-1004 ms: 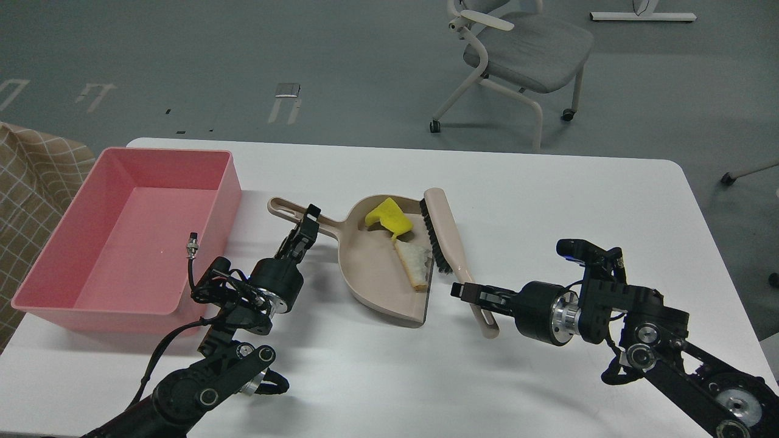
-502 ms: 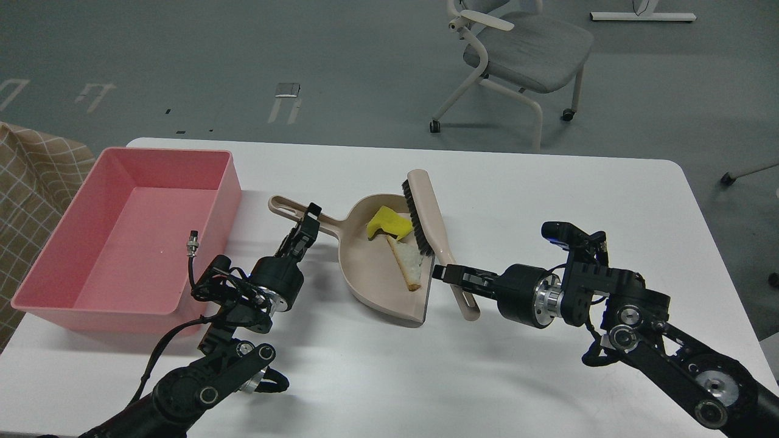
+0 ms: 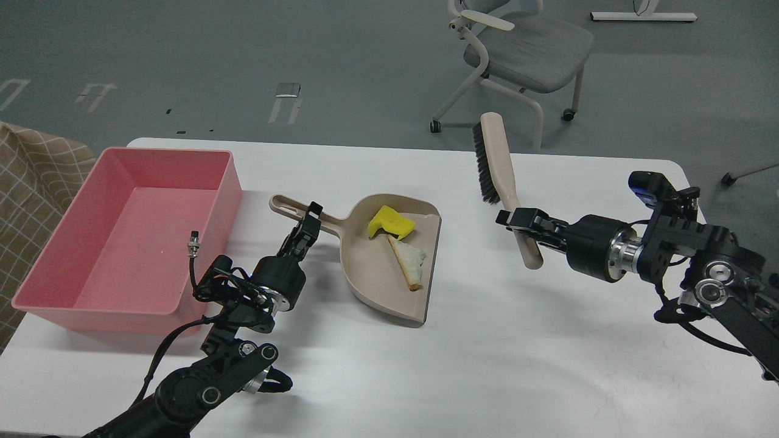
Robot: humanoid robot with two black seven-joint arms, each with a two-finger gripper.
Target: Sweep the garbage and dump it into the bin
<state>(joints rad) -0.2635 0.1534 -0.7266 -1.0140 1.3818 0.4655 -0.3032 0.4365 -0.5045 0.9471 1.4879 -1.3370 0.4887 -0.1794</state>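
A yellow sponge chunk (image 3: 390,221) and a torn white bread slice (image 3: 409,263) lie inside the beige dustpan (image 3: 377,274) in the middle of the table. My left gripper (image 3: 307,225) is shut on the dustpan's long handle (image 3: 291,209). The pink bin (image 3: 152,176) stands at the left of the table, empty. My right gripper (image 3: 516,219) is shut on the handle of a beige brush (image 3: 496,158) with black bristles and holds it tilted upright above the table, right of the dustpan and apart from it.
The white table (image 3: 487,353) ends at the right near my right arm. A grey wheeled chair (image 3: 517,55) stands on the floor behind the table. A checked cloth (image 3: 30,176) lies at the far left.
My right gripper has lifted the brush out of the dustpan and carried it right and away. The sponge and bread stay in the dustpan. The left arm has not moved.
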